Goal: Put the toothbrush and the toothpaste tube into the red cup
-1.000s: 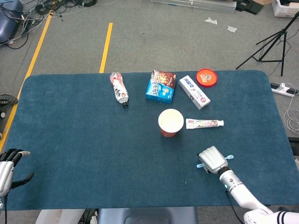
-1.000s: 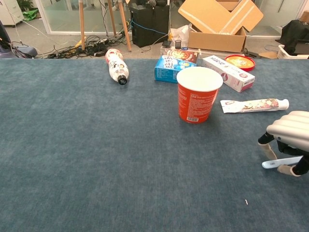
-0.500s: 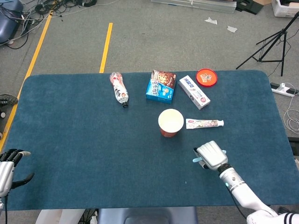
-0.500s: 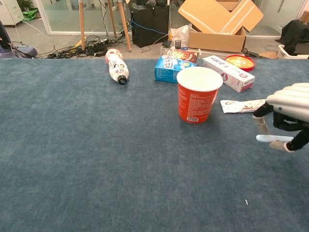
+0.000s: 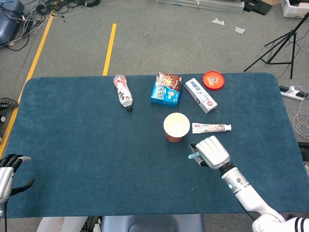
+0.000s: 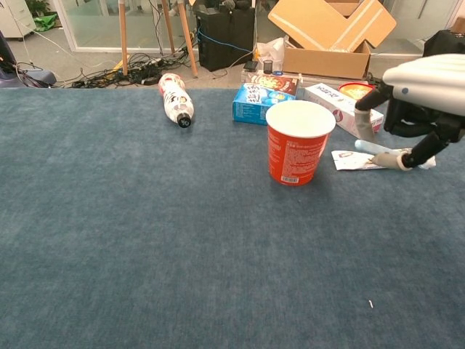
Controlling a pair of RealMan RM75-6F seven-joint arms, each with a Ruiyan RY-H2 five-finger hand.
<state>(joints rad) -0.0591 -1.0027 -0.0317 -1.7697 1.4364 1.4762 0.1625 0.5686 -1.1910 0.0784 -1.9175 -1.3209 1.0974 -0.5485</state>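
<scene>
Left hand (image 5: 7, 174): rests at the near left bench edge, about 8 o'clock from the cup, well apart from everything; fingers loosely apart and holding nothing, parked so it stays out of the way.
Right hand (image 6: 421, 91): raised above the bench just right of the cup, fingers (image 6: 367, 123) narrowed in a pinch on the toothbrush, palm facing down so the load hangs beneath it.
Toothbrush (image 6: 378, 149): pale blue, held roughly level and clear of the cloth, its free end pointing toward the cup, at about 4 o'clock from it in the head view; likely carried high to clear the rim.
Red cup (image 6: 298, 143): upright near the bench centre, mouth open and empty as far as the views show.
Toothpaste tube (image 5: 211, 127): flat on the bench at 3 o'clock from the cup, just beside it, untouched.
Bench (image 5: 87, 145): blue cloth.
Far row: bottle (image 5: 123, 92), snack box (image 5: 166, 89), toothpaste carton (image 5: 201, 95), red lid (image 5: 213, 79), between 10 and 2 o'clock, not needed.
</scene>
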